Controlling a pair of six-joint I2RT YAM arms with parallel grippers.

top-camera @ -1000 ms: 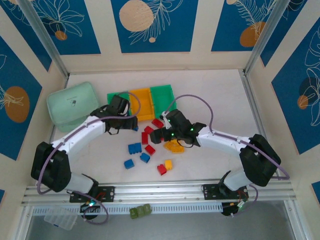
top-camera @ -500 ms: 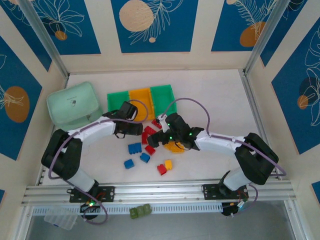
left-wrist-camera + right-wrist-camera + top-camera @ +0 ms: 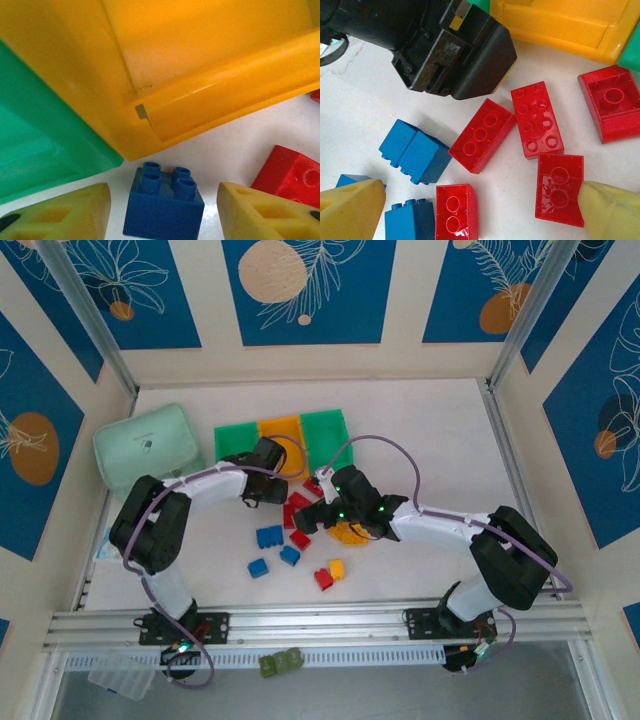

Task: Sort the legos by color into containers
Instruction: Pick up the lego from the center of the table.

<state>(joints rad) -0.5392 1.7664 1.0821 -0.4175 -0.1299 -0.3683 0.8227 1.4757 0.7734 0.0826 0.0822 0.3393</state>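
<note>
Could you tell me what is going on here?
Bricks are being sorted into bins by colour. The left gripper stands open astride a blue brick close to the orange bin, not gripping it. The right gripper hangs open over red bricks. Other bricks lie loose on the table.

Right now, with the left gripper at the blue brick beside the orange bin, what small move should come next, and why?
Probably close the left gripper on the blue brick. It sits studs up on the table between the fingers, with a gap on each side, so nothing is gripped yet. The orange bin stands close behind it.
</note>
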